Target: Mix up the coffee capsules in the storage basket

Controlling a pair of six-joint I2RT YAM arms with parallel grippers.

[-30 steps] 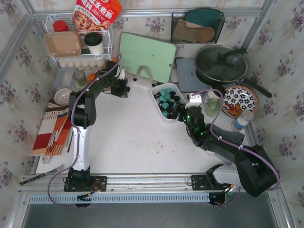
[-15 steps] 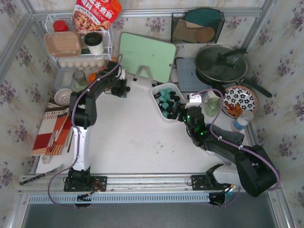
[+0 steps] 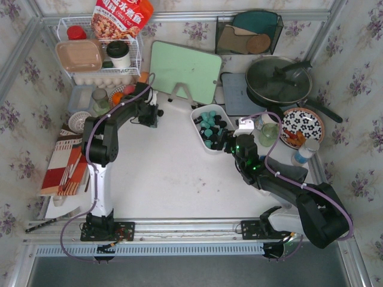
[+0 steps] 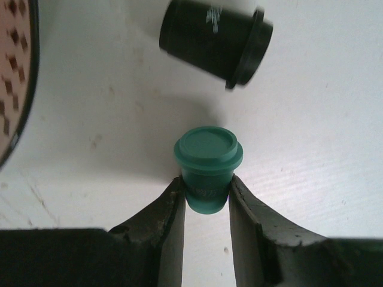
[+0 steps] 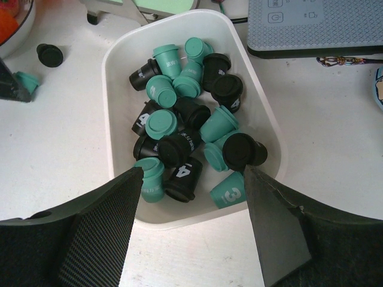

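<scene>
Capsules (image 5: 185, 128): teal and black, most lying intermingled in basket (image 5: 111, 72) on counter (image 4: 311, 149). Two strays on counter, left of basket:
- teal capsule (image 4: 208, 152), upright, body clenched in left claw (image 4: 206, 188);
- black capsule (image 4: 212, 39), on its side just beyond, untouched.

Right claw (image 5: 192, 173): spread wide, empty, at basket's near end.

Outstanding, by estimate: both strays to basket; perhaps more stirring.
</scene>
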